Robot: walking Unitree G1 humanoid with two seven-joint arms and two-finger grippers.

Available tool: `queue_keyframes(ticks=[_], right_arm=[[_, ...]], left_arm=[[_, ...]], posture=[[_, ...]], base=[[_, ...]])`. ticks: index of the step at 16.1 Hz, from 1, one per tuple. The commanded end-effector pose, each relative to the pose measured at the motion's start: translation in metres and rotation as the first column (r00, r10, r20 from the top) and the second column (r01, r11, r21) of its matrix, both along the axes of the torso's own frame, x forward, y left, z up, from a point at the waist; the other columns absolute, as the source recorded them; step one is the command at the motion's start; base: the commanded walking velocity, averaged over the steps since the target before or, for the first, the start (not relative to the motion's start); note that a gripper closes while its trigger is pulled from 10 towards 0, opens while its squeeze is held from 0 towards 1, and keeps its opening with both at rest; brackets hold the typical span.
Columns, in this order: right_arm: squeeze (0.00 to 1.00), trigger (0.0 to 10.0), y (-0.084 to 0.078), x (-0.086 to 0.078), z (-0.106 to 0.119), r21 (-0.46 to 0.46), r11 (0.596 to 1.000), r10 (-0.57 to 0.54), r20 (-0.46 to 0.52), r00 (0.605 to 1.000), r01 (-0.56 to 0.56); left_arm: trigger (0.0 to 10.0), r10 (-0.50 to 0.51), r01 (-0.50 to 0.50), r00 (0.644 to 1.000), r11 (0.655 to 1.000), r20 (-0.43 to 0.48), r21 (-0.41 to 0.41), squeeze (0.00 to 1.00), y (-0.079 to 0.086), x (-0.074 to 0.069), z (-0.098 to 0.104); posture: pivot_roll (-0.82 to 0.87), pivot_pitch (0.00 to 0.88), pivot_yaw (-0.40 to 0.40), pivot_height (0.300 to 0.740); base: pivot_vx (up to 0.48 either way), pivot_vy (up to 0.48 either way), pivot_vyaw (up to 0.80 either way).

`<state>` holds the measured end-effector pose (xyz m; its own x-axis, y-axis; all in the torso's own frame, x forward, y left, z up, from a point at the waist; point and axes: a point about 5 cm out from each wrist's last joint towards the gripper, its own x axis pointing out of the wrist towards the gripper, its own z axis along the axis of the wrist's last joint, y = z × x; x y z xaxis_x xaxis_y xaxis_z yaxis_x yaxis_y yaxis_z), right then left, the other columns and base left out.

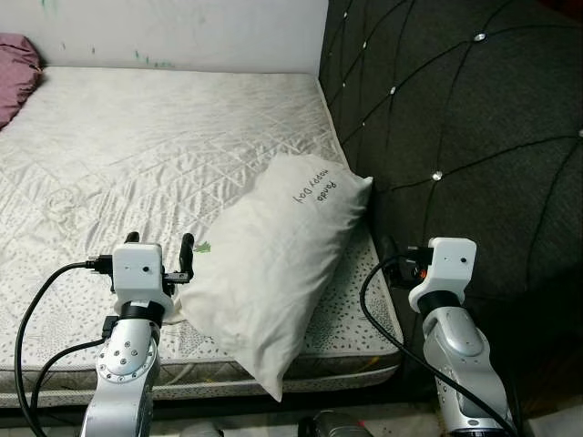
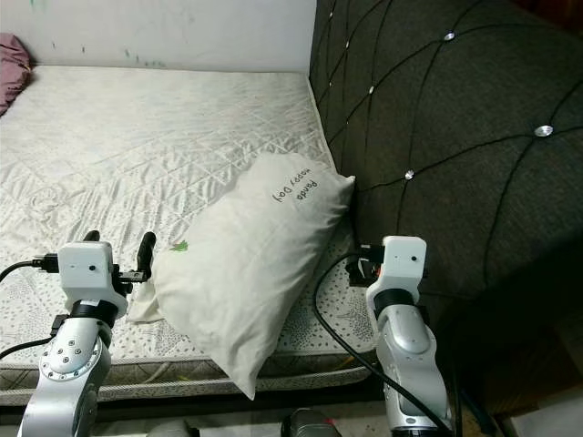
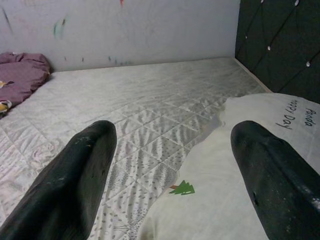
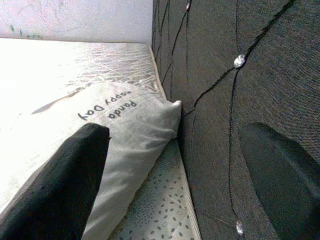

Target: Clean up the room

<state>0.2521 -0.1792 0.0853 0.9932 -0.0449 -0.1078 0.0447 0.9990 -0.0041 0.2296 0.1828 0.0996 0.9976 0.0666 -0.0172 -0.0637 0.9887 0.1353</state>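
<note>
Where the mattress [image 1: 137, 155] meets the dark tufted headboard [image 1: 455, 118], a white pillow [image 1: 273, 264] lies slantwise, its upper corner touching the headboard, its lower corner hanging past the mattress's front edge. Printed words and a small green tree mark its cover. My left gripper [image 1: 159, 248]: fingers spread wide, holding nothing, at the pillow's outer edge, one fingertip [image 3: 260, 165] over the pillow, the other [image 3: 85, 160] over bare mattress. My right gripper [image 4: 175, 165]: fingers wide apart, empty, between pillow and headboard, near the mattress's front corner. Open room: broad bare quilted mattress beyond the pillow, up to a pale wall [image 1: 182, 32]. A purple cloth [image 1: 16, 73] lies at the far corner, well apart from the pillow.
</note>
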Motion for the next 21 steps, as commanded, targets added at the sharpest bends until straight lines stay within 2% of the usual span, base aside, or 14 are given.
queue_keyframes(ticks=[1,8,11,20,21], right_arm=[[0.00,10.0,0.0005,0.0016,0.0068,-0.003,1.000,0.010,0.020,1.000,-0.009],[0.00,10.0,0.0045,0.0027,0.0065,0.003,0.999,0.036,0.021,0.999,-0.036],[0.00,10.0,0.0046,0.0035,0.0060,0.003,0.999,0.041,0.018,0.999,-0.041],[0.00,10.0,0.0053,0.0055,0.0054,-0.003,0.998,0.059,0.019,0.998,-0.059],[0.00,10.0,0.0064,0.0059,0.0047,-0.008,0.998,0.069,0.014,0.998,-0.069]], left_arm=[[10.0,-0.016,0.016,1.000,1.000,0.008,0.001,0.00,-0.0023,0.0010,0.0039],[10.0,-0.018,0.018,1.000,1.000,0.013,0.004,0.00,-0.0038,0.0020,0.0045],[10.0,-0.021,0.021,1.000,1.000,0.015,0.003,0.00,-0.0047,0.0029,0.0043],[10.0,-0.024,0.024,0.999,1.000,0.027,0.007,0.00,-0.0088,0.0076,0.0052],[10.0,-0.025,0.025,0.999,1.000,0.027,0.006,0.00,-0.0091,0.0078,0.0052]], posture=[[0.01,0.026,-0.039,0.740],[0.01,0.018,-0.040,0.740],[0.01,0.014,-0.043,0.710],[0.01,0.007,-0.048,0.710],[0.01,0.007,-0.048,0.700]], base=[[0.000,0.000,0.00],[0.000,0.000,0.00],[0.000,0.000,0.00],[0.000,0.000,0.00],[0.000,0.000,0.00]])
